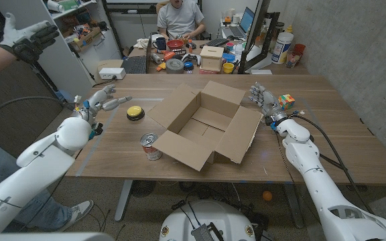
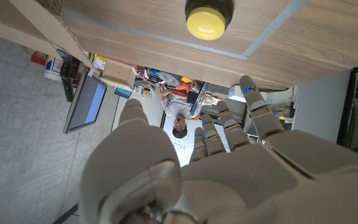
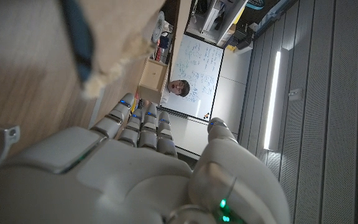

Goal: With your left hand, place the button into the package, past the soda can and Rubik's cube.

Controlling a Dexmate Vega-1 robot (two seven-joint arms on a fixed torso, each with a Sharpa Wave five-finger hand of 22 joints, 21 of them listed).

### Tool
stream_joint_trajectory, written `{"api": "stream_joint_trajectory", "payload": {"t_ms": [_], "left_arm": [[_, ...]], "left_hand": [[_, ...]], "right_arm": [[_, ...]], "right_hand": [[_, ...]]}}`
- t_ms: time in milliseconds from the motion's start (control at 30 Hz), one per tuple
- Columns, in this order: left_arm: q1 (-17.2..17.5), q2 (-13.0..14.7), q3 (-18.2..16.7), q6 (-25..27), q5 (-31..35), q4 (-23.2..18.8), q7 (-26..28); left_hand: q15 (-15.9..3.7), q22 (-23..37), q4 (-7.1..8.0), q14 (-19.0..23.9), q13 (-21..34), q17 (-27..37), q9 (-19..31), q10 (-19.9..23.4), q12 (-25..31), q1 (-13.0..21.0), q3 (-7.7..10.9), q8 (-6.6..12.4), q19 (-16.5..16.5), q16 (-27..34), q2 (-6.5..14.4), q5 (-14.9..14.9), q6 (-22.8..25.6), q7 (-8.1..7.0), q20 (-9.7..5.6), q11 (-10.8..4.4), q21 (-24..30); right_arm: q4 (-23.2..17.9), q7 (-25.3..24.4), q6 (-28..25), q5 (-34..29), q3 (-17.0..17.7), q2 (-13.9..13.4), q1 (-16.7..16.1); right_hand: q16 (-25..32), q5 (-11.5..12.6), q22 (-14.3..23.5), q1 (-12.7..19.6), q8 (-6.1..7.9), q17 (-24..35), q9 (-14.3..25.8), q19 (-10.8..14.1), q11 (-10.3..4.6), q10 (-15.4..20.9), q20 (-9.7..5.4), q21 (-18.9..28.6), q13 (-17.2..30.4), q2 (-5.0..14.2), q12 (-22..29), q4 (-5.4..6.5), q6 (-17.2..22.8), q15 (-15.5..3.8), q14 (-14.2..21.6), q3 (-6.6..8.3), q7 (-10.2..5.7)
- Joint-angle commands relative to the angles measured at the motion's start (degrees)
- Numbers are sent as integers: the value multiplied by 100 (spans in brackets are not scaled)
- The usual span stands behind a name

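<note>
A round yellow button (image 1: 135,112) on a black base sits on the wood-grain table (image 1: 327,114), just beside the empty, spread left hand (image 1: 103,99). The corrugated cardboard package (image 1: 206,124) gapes open; the right hand (image 1: 265,100) is empty, fingers apart, beside the Rubik's cube (image 1: 286,101), and a ribbed soda can (image 1: 151,146) stands near

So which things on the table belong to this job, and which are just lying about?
Job:
- yellow button
- open cardboard package
- soda can
- Rubik's cube
- left robot hand

Lying about:
- right robot hand, idle beside the box
- desk clutter behind
</note>
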Motion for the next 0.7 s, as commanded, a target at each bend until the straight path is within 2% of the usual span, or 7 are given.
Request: {"api": "stream_joint_trajectory", "payload": {"t_ms": [33, 100, 267, 433, 567, 700], "left_arm": [[-516, 843, 1266, 2514, 1886, -662, 144], [-704, 1017, 1570, 2826, 2122, -694, 45], [-1030, 1218, 1961, 3208, 2354, -701, -225], [-1209, 1259, 2084, 3281, 2378, -616, -381], [-1239, 1179, 2100, 3154, 2394, -490, -317], [-1394, 1112, 2291, 3032, 2502, -261, -289]], "left_hand": [[-48, 12, -3, 401, 25, 0, 22, 427, 116, -17, -88, 158, 519, 74, -65, -42, 500, -37, -1, -37, 141], [-86, 5, -9, 562, 25, -6, 21, 611, 151, -8, -117, 187, 699, 90, -93, -62, 636, -46, 3, -40, 165], [-27, 0, -8, 565, 26, -4, 22, 613, 131, -12, -136, 218, 748, 67, -110, -72, 747, -93, 13, -87, 157], [56, -4, 3, 580, 32, 8, 24, 565, 98, -25, -150, 208, 754, 57, -110, -80, 752, -107, 19, -58, 135], [96, -3, 13, 647, 38, 16, 26, 561, 89, -38, -160, 195, 791, 74, -106, -85, 738, -101, 14, -31, 134], [94, -2, 24, 656, 46, 24, 28, 570, 86, -52, -170, 184, 846, 67, -100, -92, 728, -158, 10, -67, 140]], "right_arm": [[182, 95, 38, -12, 0, 1, 53], [203, 113, 46, -11, 1, 2, 55], [252, 138, 61, -1, 15, 14, 53], [281, 147, 67, -12, 22, 13, 53], [274, 141, 59, -26, 25, 10, 49], [203, 124, 21, -52, 19, -10, 37]], "right_hand": [[15, 38, 26, -27, 35, 18, 12, 25, -45, 27, 51, -16, 6, -53, -13, 0, 43, 27, 38, -43, -17], [14, 38, 26, -30, 33, 18, 12, 28, -40, 25, 53, -18, 6, -56, -15, -1, 41, 22, 35, -46, -17], [14, 38, 27, -38, 33, 19, 13, 26, -37, 22, 62, -26, 6, -59, -17, 0, 46, 28, 35, -53, -23], [14, 39, 27, -46, 29, 20, 14, 28, -40, 23, 70, -34, 7, -63, -18, 0, 43, 28, 36, -60, -27], [13, 40, 27, -50, 28, 20, 14, 34, -46, 22, 75, -38, 7, -64, -19, -1, 44, 31, 35, -63, -28], [11, 42, 28, -51, 26, 19, 15, 36, -41, 22, 82, -44, 7, -66, -20, -5, 45, 33, 33, -66, -29]]}}
